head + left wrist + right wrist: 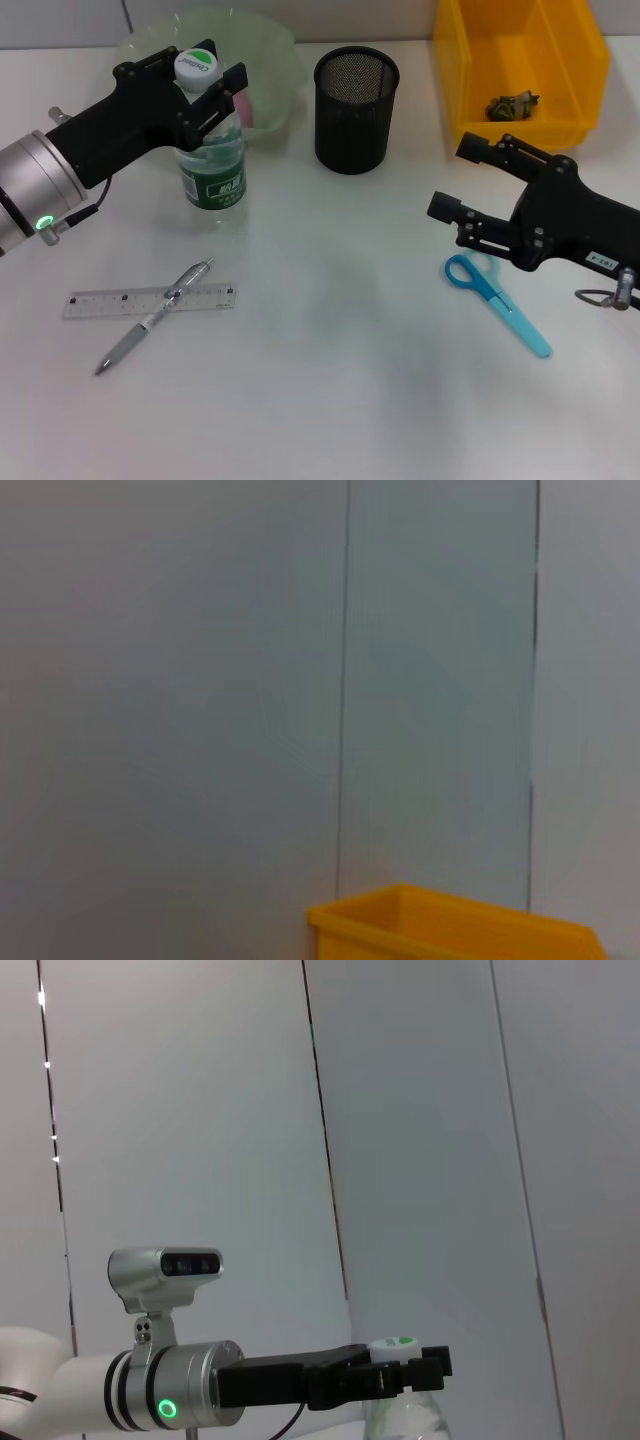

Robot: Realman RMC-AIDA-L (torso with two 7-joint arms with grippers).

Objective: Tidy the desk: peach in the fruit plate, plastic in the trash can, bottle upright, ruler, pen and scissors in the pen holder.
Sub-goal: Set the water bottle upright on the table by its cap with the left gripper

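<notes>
Left pincer (205, 80) is clamping the upright bottle (211, 150) at its neck, beside the fruit plate (268, 60). Right pincer (462, 180) is hovering agape, holding nothing, over the scissors (497, 290) lying on the counter (340, 340).

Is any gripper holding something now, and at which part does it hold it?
The left gripper grips the upright bottle at its neck, just under the white cap. The right gripper holds nothing, open above the scissors.

Left arm (60, 160): silver cylindrical wrist with a lit green ring, black cable, matte black claw (215, 85). Right arm (580, 225): black housing, small white label, metal ring fitting, matte black claw (465, 180).
</notes>
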